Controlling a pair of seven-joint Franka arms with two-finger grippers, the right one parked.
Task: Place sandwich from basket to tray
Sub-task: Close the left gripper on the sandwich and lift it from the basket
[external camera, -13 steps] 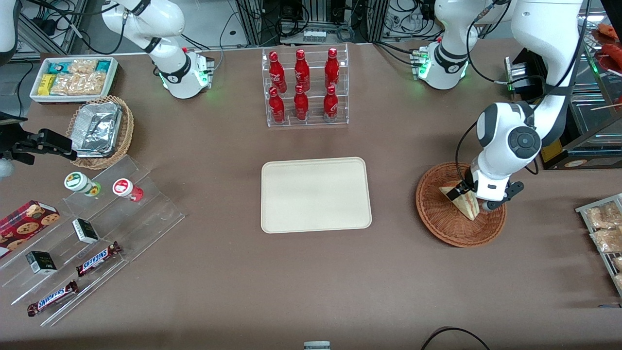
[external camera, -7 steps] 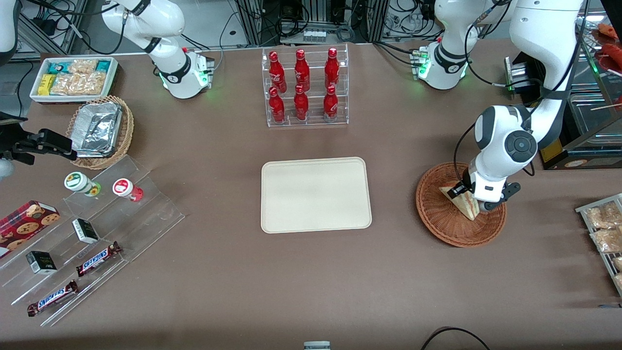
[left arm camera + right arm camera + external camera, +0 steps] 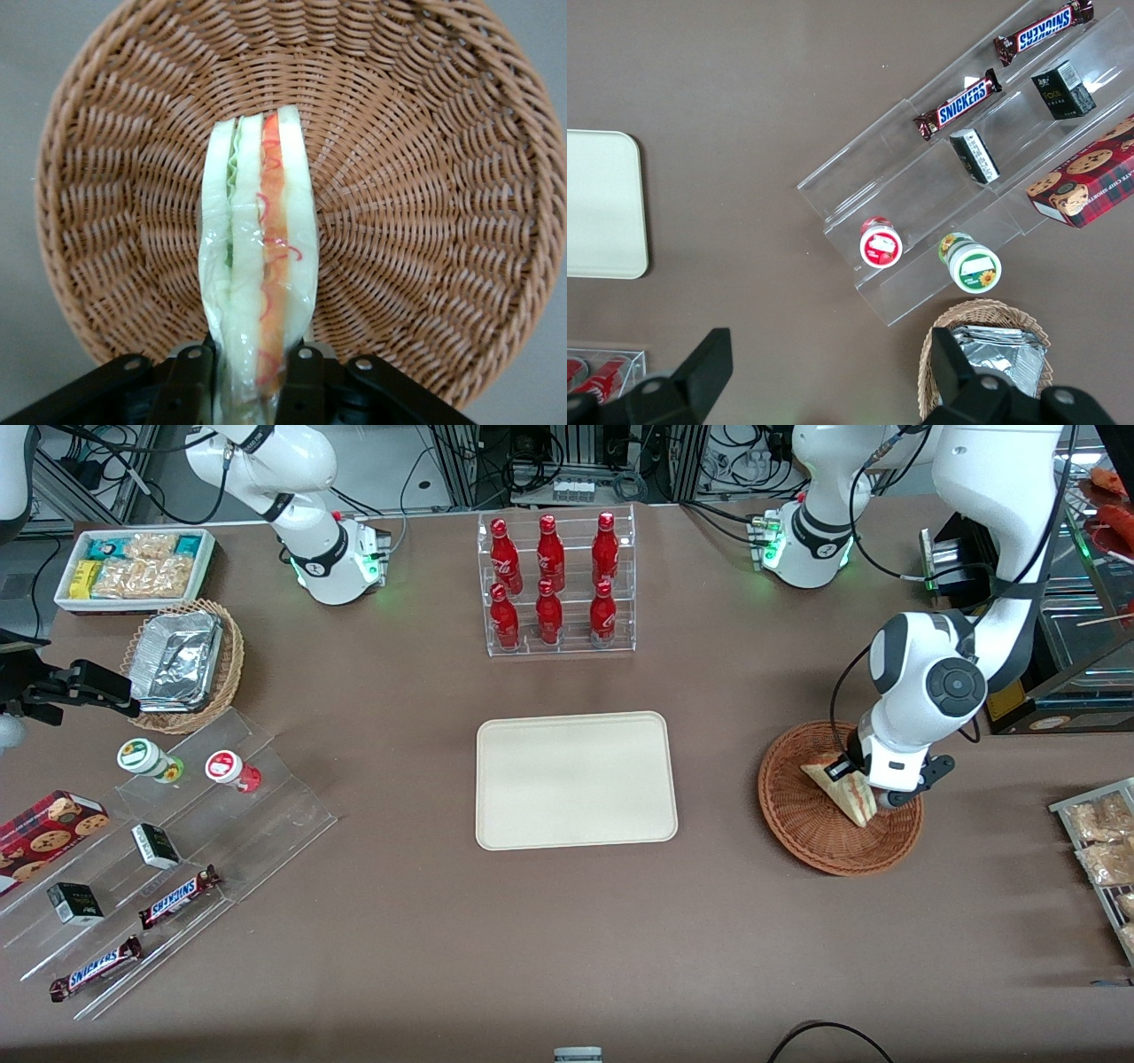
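Gripper [image 3: 257, 376] clenched on sandwich [image 3: 257, 266], filling edge up, over basket [image 3: 802, 824]. Sandwich at basket's centre, toward its 2 o'clock. Tray [image 3: 576, 779] well apart, at basket's 9 o'clock.

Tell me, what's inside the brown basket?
Only the sandwich, pinched on both sides by the pincer over the basket. The weave under the sandwich is hidden.

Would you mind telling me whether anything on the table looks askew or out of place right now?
Nothing stands out. The triangular sandwich with red and green filling stands on edge in the round reddish-brown wicker basket. The cream rectangular tray lies flat.
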